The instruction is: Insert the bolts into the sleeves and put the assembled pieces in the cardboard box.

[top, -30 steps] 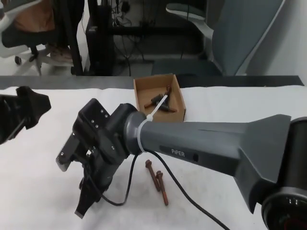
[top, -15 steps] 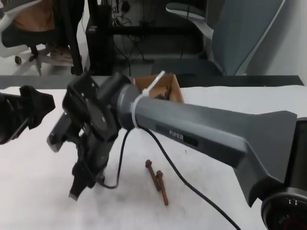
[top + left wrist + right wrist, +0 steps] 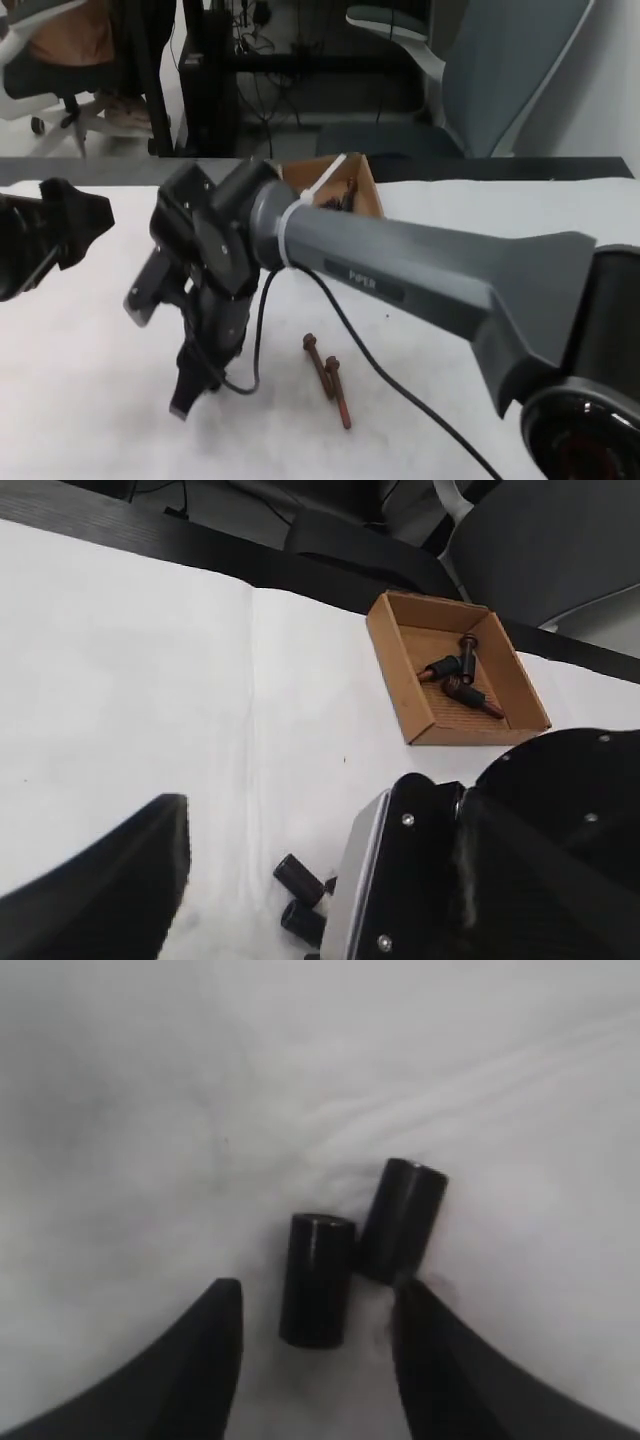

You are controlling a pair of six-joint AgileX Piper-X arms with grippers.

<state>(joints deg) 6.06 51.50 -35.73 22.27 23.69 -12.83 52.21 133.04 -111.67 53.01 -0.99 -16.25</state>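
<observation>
While spread wide, right gripper [image 3: 318,1288] straddles smooth black cylindrical sleeve [image 3: 316,1255] on white cloth [image 3: 120,1110].

**Black, rust and tan on white**

Two plain black sleeves [image 3: 318,1278] lie on the white table [image 3: 480,210]. The bolts [image 3: 328,378] are rusty reddish brown. The cardboard box [image 3: 395,675] is tan, and the pieces [image 3: 447,668] inside are black and rust. The right arm [image 3: 420,270] is grey, its fingers [image 3: 190,1360] black.
</observation>
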